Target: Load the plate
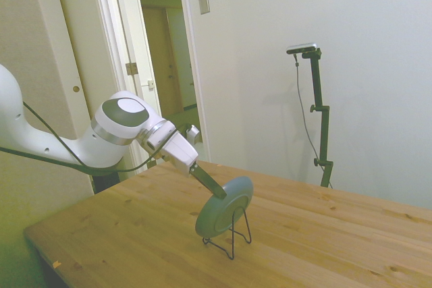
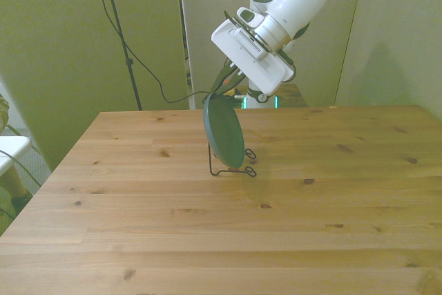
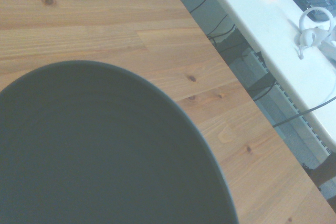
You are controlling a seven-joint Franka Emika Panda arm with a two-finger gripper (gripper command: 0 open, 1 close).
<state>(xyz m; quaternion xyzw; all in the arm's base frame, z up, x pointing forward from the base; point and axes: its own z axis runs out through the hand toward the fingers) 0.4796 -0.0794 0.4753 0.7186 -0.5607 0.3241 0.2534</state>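
The dark fingers (image 1: 214, 188) are pinching the top rim of the small round matte teal plate (image 1: 221, 210), which is standing on edge, tilted, in the thin black wire stand (image 1: 231, 242) (seemingly seated) on the wooden table (image 1: 135, 234); the plate is hanging below the gripper (image 1: 217, 191).

Soft, even indoor light is filling all views, giving a yellow-green tint. The plate (image 2: 226, 131) is casting a faint shadow on the table (image 2: 331, 198). The wrist view is looking slightly hazy.
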